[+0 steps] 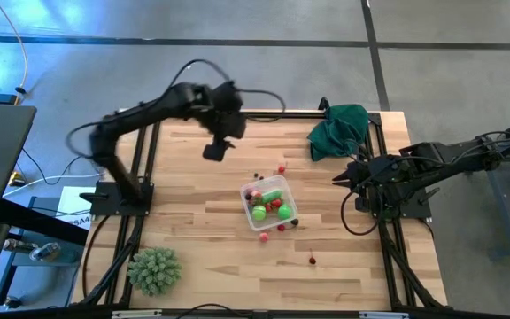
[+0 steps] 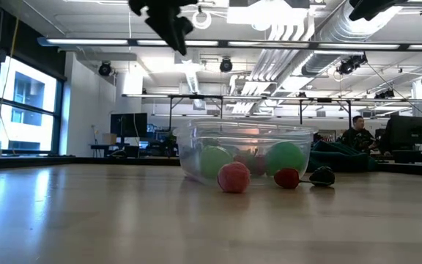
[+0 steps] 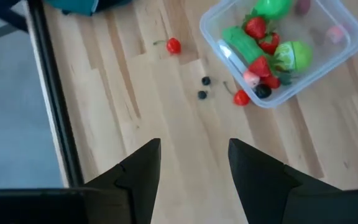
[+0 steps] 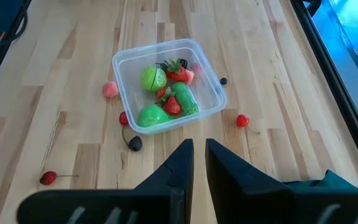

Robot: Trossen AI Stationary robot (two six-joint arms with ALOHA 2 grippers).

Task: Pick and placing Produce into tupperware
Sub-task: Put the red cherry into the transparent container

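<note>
Hovering released, the left pincer [image 3: 194,163] faces the clear rounded-rectangle plastic tupperware [image 3: 340,53] of glossy toy produce [image 3: 247,46] ahead on the pale wood-plank counter [image 3: 166,124]; the right pincer [image 4: 199,158] looks nearly clenched

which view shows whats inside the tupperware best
The right wrist view: it looks down into the open tupperware and shows two green pieces, a long green one and red berries unobstructed. The left wrist view shows them nearly as well. The high view shows them small. The low view sees them only blurred through the clear wall.
</note>
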